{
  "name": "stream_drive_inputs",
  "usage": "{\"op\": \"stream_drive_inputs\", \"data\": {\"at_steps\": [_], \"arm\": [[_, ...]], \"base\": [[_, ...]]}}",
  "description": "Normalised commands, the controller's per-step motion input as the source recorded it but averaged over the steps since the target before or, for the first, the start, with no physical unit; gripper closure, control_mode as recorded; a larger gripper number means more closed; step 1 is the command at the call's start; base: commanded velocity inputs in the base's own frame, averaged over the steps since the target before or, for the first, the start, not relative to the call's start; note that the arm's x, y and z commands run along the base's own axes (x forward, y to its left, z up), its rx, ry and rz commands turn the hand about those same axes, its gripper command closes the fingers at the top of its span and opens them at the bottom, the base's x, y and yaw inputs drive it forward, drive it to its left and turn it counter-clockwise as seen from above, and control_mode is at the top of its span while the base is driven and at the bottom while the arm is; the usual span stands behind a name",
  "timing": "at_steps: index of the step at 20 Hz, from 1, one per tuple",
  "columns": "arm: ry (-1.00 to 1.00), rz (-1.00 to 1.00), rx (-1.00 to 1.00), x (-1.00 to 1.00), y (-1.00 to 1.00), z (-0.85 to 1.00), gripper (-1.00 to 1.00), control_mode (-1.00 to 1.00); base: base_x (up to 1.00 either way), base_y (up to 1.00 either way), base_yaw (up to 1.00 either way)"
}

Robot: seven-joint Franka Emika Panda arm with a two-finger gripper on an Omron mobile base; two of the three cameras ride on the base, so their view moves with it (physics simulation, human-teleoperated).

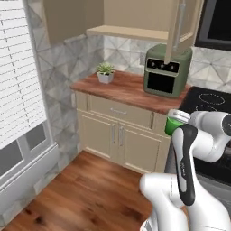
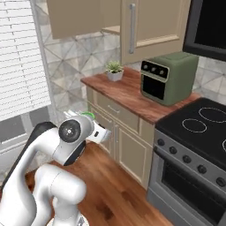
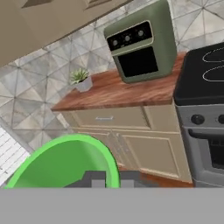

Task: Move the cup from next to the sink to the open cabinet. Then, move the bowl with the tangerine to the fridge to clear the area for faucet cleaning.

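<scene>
- Cup [image 3: 61,162] is carried in the air, low in front of the lower cabinet doors [image 1: 119,137]; the jaws are clamped on its rim, as seen in the hand view.
- Grip is judged shallow, on the rim only; a sharp swing of the arm could let the cup slip to the wooden floor [image 1: 90,194].
- Open cabinet shelf [image 1: 128,31] sits high above the countertop [image 1: 128,90]; the lift passes near the green countertop oven [image 1: 166,71] and the hanging open door [image 1: 178,27], so a clipped edge could knock the cup loose.
- Potted plant [image 1: 105,72] on the countertop could be swept over by a low approach.
- Cup tilt cannot be judged; a tilted release on the shelf could tip it.
</scene>
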Motion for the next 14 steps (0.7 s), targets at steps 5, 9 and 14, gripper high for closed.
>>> {"op": "stream_drive_inputs", "data": {"at_steps": [5,9,14], "arm": [[0.00,0.00,0.00,0.00,0.00,0.00,1.00,1.00],[0.00,0.00,0.00,0.00,0.00,0.00,1.00,1.00],[0.00,0.00,0.00,0.00,0.00,0.00,1.00,1.00]], "base": [[1.00,1.00,-0.59],[1.00,1.00,-0.62],[1.00,1.00,-0.57]]}}
